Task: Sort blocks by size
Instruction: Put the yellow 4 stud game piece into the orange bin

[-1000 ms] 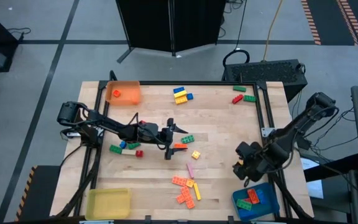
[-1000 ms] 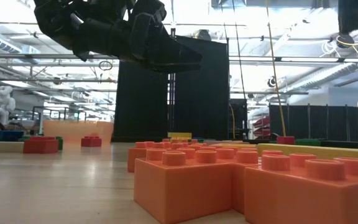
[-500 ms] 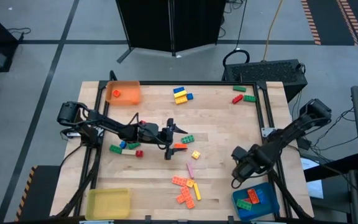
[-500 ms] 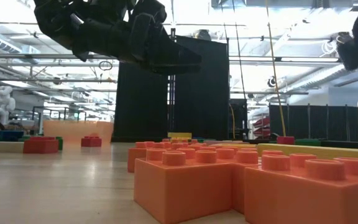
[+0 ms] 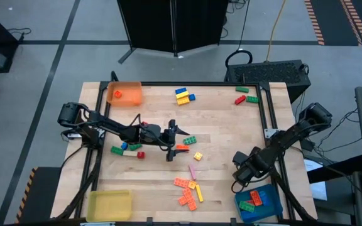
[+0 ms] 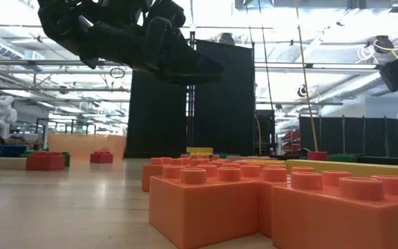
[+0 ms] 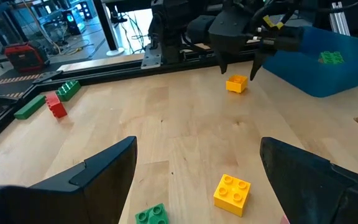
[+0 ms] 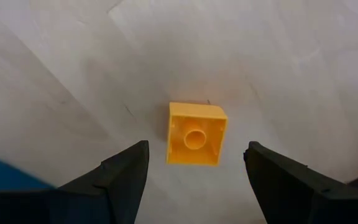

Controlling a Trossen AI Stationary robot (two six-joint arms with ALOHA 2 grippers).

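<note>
Looking straight down, the high view shows the left gripper (image 5: 171,139) stretched over the middle of the pale wooden table (image 5: 225,125), its fingers spread wide and empty, with an orange brick (image 5: 181,148) and a green brick (image 5: 187,140) just beside it. The right gripper (image 5: 239,177) hangs low near the table's right front, beside the blue square plastic tray (image 5: 275,204) that already contains red, orange and green bricks. An orange square tray (image 5: 126,93) sits at the far left corner and a yellow square tray (image 5: 109,204) at the near left. Loose studded plastic blocks lie in clusters: an orange pile (image 5: 187,191) near the front centre and a yellow-and-blue group (image 5: 183,95) at the back.

The low view puts large orange bricks (image 6: 254,200) close to the lens, with the left arm overhead.

From the left wrist view, the arm's own fingers stand far apart over a small yellow square brick (image 7: 232,191); farther off the right gripper (image 7: 237,62) hovers right above another small yellow brick (image 7: 236,83).

The right wrist view shows that yellow upside-down brick (image 8: 196,133) lying on the wood between the widely parted fingers (image 8: 126,171), untouched.
</note>
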